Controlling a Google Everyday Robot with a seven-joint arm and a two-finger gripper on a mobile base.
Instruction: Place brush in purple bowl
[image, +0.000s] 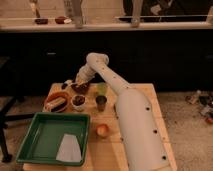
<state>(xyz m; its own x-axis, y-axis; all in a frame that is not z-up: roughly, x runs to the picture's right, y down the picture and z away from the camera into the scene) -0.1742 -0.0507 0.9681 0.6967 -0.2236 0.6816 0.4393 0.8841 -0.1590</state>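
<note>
Dark purple bowl (80, 88) at table's far edge — brush possibly inside, under shut claw (77, 81)

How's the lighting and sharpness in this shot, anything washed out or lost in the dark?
Camera view: soft all over; the white arm is brightest, the background under the counter nearly black. The gripper, shut, hangs over the purple bowl, which reads as a dark blob; the brush isn't discernible.

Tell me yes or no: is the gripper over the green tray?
No, the gripper is at the far side of the table by the purple bowl, well away from the green tray at the near edge.
</note>
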